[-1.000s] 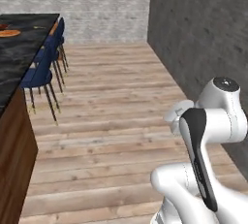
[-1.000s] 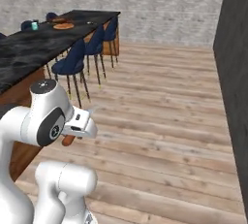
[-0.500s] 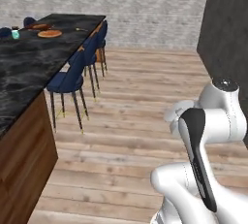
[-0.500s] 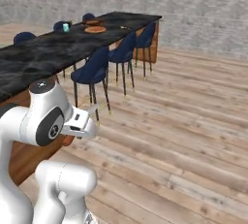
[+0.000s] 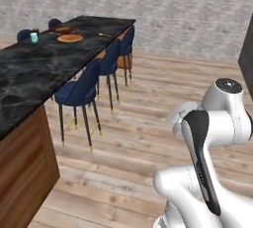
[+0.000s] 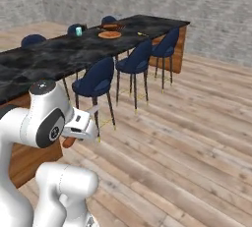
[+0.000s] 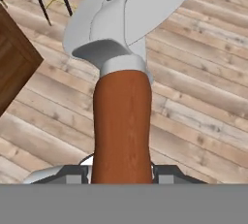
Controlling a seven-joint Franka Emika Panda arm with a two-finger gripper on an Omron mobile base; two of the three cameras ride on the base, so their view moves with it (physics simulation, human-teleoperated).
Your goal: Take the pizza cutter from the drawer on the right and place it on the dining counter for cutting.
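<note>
Your gripper [image 7: 121,172] is closed on the brown handle of the pizza cutter [image 7: 121,72], with the jaws pressed against either side of the handle and the silver wheel blade sticking out ahead of the hand over the plank floor [image 7: 193,97]. From the right base camera you see the hand tucked close to the arm's shoulder, a bit of the brown handle [image 6: 69,142] showing beneath it. The dining counter [image 5: 44,69] runs away from you on the left, its near end resting on a wooden panel [image 5: 22,177] that comes right up beside the robot; that panel's corner also shows in the hand camera at the left. Three dark blue chairs [image 5: 81,91] stand along the counter's near side, their thin legs on the floor between you and the tabletop edge. On the far part of the top you have an orange plate [image 5: 69,38], a small teal cup [image 5: 34,37] and a second dish [image 5: 64,29] beyond; the nearer stretch of black marble is bare. To your right the wooden floor lies wide open up to the grey brick wall [image 5: 188,10]
</note>
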